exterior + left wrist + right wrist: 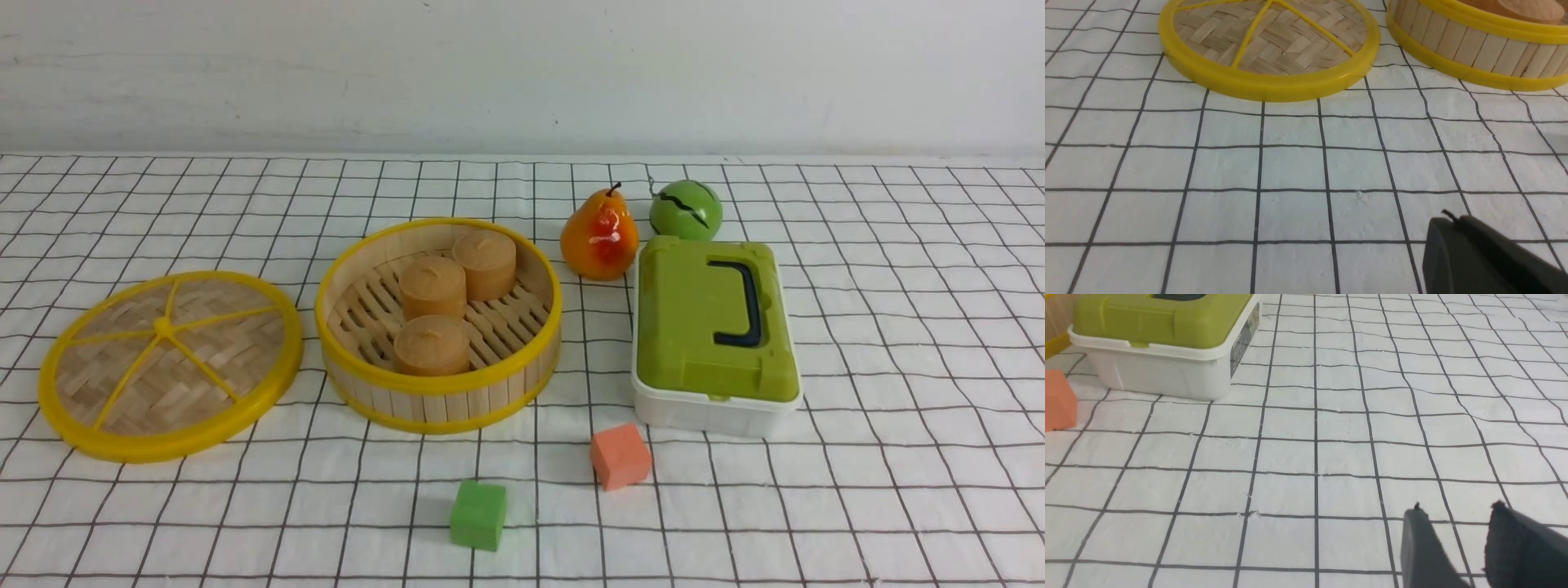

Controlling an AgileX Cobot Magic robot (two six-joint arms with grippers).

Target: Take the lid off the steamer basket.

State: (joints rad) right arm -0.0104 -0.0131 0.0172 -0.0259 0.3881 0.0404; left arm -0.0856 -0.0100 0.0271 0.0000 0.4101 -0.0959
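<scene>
The lid [170, 364], a woven bamboo disc with a yellow rim and spokes, lies flat on the checked cloth to the left of the steamer basket [438, 322]. The basket is open and holds three tan round cakes [433, 287]. In the left wrist view the lid [1267, 49] and the basket wall [1470, 41] lie ahead of my left gripper [1447, 222], whose two fingers are pressed together, empty, low over bare cloth. My right gripper [1457, 512] has its fingers apart, empty, over bare cloth. Neither arm shows in the front view.
A white box with a green lid [714, 331] stands right of the basket, also in the right wrist view [1163, 339]. A pear [599, 237] and a green ball [686, 209] lie behind it. An orange cube [620, 456] and a green cube [478, 514] lie in front.
</scene>
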